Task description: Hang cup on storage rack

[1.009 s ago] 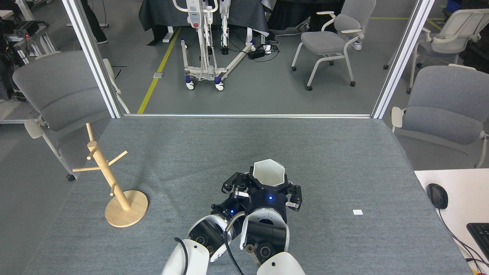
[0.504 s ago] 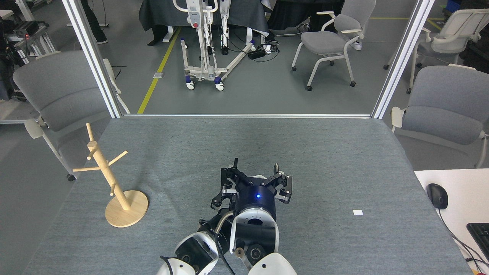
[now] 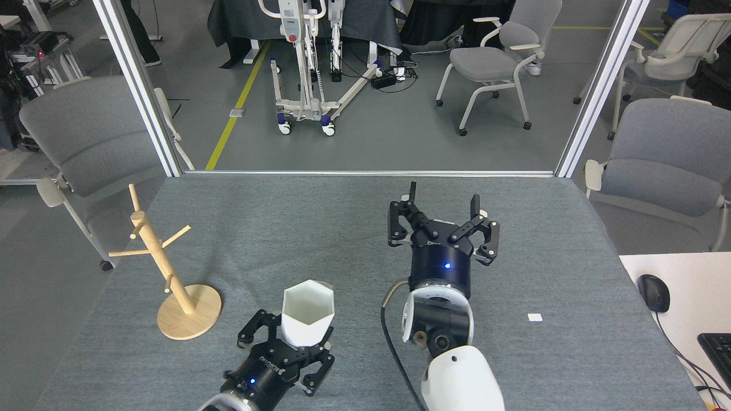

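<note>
left tool (image 3: pixel 288 347) low in the head view, near the front edge of the bench (image 3: pixel 320 228), fingers clamped on the lower sides of the cup (image 3: pixel 308 313). cup white, faceted, hexagonal rim up and open, held upright with a slight tilt, lifted off the grey felt surface as far as i can tell. cup sits between the black finger links, its bottom hidden by them. blue led lit on the left tool body.

right tool (image 3: pixel 443 212) further back, right of centre, fingers spread wide apart with nothing between them, tips pointing away toward the far edge of the bench. blue led on its wrist too, black cable looping down along the right arm. the two tools well apart.

storage rack (image 3: pixel 159 266) on the left side of the bench, light wood, upright post leaning a bit in view on a round disc base, thin pegs sticking out at angles, all pegs bare. rack well left of the cup, not touching it.

small white tag (image 3: pixel 534 317) on the bench at right. white side desk at far right with a black mouse (image 3: pixel 653 292) and a keyboard corner (image 3: pixel 717 349). grey chairs (image 3: pixel 91 142) around the bench, white lift frame (image 3: pixel 305 68) on the floor behind.
</note>
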Robot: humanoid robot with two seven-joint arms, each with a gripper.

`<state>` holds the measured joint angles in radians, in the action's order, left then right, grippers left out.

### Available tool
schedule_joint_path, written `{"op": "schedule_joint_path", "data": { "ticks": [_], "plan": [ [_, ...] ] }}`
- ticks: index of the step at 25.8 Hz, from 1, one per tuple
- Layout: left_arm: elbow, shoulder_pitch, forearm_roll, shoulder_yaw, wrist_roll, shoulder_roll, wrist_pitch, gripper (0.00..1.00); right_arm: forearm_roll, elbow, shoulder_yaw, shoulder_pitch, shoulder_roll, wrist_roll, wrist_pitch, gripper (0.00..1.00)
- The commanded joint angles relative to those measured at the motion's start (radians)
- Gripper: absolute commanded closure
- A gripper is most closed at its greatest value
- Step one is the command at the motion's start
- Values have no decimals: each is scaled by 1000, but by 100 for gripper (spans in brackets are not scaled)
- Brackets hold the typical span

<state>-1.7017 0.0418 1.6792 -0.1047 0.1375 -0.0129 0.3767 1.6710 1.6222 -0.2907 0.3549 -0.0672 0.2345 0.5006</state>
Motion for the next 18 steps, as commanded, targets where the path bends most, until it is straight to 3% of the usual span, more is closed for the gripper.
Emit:
{"op": "schedule_joint_path", "data": {
  "ticks": [1, 4, 7, 10, 13, 18],
  "plan": [
    [-27, 90, 1, 154, -30, -30, -1, 100, -131, -16, 229, -11, 102, -96, -278, 1],
    [-27, 155, 1, 275, -59, -39, 2, 100, -200, -62, 357, -51, 173, -113, -475, 1],
    [-26, 167, -1, 408, -59, -44, -9, 100, -205, -70, 452, -145, 199, -132, -582, 1],
    [-19, 141, 1, 522, -58, -45, -67, 100, -201, -65, 461, -257, 204, -237, -610, 1],
    [17, 61, 4, 540, -52, -59, -160, 100, -198, -45, 461, -338, 201, -314, -611, 1],
    [96, -43, 94, 557, -47, -119, -243, 100, -195, -42, 455, -355, 199, -316, -611, 1]
  ]
}}
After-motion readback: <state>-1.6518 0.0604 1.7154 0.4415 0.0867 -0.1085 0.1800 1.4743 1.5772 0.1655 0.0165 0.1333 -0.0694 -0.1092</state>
